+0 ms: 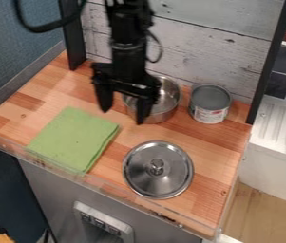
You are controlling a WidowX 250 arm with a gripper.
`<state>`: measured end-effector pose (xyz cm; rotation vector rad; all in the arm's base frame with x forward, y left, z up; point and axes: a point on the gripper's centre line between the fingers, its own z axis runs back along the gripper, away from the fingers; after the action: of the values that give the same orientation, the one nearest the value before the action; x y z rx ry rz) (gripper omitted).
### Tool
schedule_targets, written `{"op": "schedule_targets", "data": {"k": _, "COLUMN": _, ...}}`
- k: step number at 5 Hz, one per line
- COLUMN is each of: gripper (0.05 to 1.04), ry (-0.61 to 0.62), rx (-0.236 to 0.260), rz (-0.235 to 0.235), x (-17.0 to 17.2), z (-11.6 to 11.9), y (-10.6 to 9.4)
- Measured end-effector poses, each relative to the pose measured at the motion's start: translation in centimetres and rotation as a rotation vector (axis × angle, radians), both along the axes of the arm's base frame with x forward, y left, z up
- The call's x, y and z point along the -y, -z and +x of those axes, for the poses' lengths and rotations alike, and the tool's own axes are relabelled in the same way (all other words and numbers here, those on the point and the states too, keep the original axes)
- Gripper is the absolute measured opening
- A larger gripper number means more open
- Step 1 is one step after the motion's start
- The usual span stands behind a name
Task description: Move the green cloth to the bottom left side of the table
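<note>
Right now the black gripper hangs down over the wooden table, its two fingers spread well apart with nothing held between them. The arm comes in above it from the top edge of the view. Down and to the left of the gripper lies the green cloth, flat and folded into a rough square, with layered edges along the side that faces the lid. The cloth is apart from the fingers; its upper right corner is the part nearest them, and its lower corner lies by the table's front edge, close to the clear guard strip.

Just behind the gripper, and partly hidden by it, stands an open metal pot. The right-hand finger in the view overlaps the pot's side; whether the two touch, I cannot tell. Farther right of the gripper, beside the pot, a grey can stands upright with a pale label. Below the gripper and a little to its right, the round metal lid lies knob up, apart from the cloth. Behind the tool rises a whitish plank board.
</note>
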<state>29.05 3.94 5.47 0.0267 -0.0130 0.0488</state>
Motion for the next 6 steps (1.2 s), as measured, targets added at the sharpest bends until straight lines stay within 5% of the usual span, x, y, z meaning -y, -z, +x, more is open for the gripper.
{"op": "schedule_targets", "data": {"k": 2, "gripper": 1.001, "ry": 0.03, "rx": 0.011, "rz": 0.02, "x": -4.6, "z": -1.3, "y": 3.2}}
{"op": "schedule_targets", "data": {"k": 4, "gripper": 1.001, "ry": 0.019, "rx": 0.072, "rz": 0.068, "x": -6.3, "z": -1.9, "y": 5.8}}
{"op": "schedule_targets", "data": {"k": 6, "gripper": 1.0, "ry": 0.019, "rx": 0.069, "rz": 0.057, "x": -8.9, "z": -1.1, "y": 6.2}}
